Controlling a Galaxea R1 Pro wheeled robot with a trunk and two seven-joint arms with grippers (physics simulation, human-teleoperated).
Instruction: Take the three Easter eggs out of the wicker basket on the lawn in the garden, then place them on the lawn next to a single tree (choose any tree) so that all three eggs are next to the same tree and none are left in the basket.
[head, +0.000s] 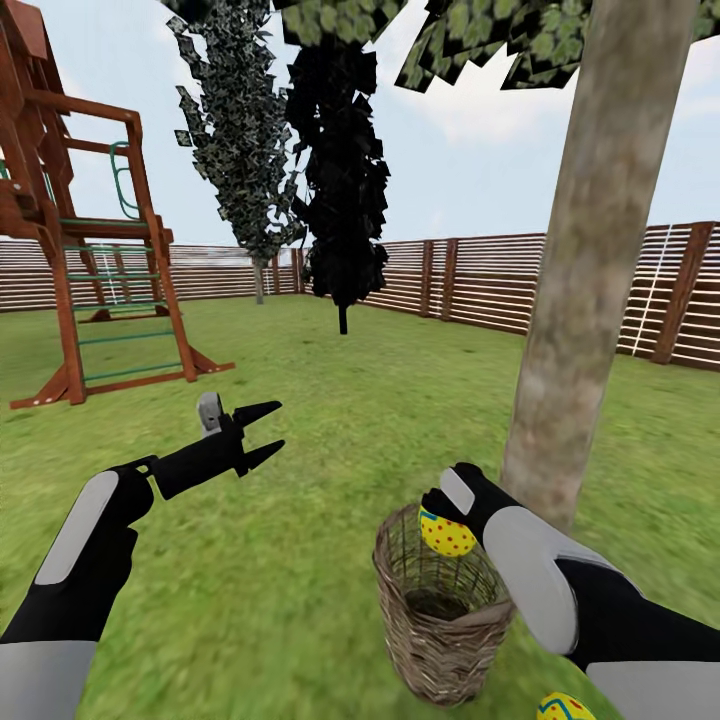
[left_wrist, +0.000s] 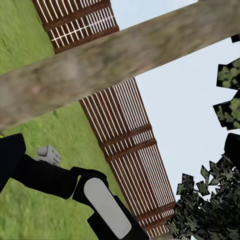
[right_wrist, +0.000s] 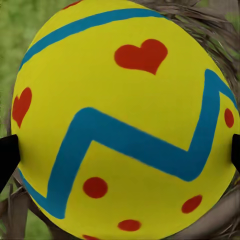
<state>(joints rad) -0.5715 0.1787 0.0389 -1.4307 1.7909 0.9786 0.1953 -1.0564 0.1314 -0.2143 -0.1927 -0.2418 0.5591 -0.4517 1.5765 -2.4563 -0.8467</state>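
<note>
A fenced lawn (head: 330, 400) lies open toward the playset (head: 90, 260). The right gripper (head: 440, 520) clamps an egg (head: 446, 535) over the basket (head: 440, 620) beside the tree (head: 590, 300). Another egg (head: 565, 707) lies near the basket. The left gripper (head: 262, 432) hangs spread apart.

Patchy green lawn (head: 330, 400), on it a basket (head: 440, 640) beside the tree (head: 590, 300) — an egg (head: 565, 707) nearby, a wooden playset (head: 90, 240) further off

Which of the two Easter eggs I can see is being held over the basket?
The egg clamped in the right tool, just above the wicker basket rim beside the tree trunk. The other egg lies low at the picture's bottom edge, outside the basket.
</note>
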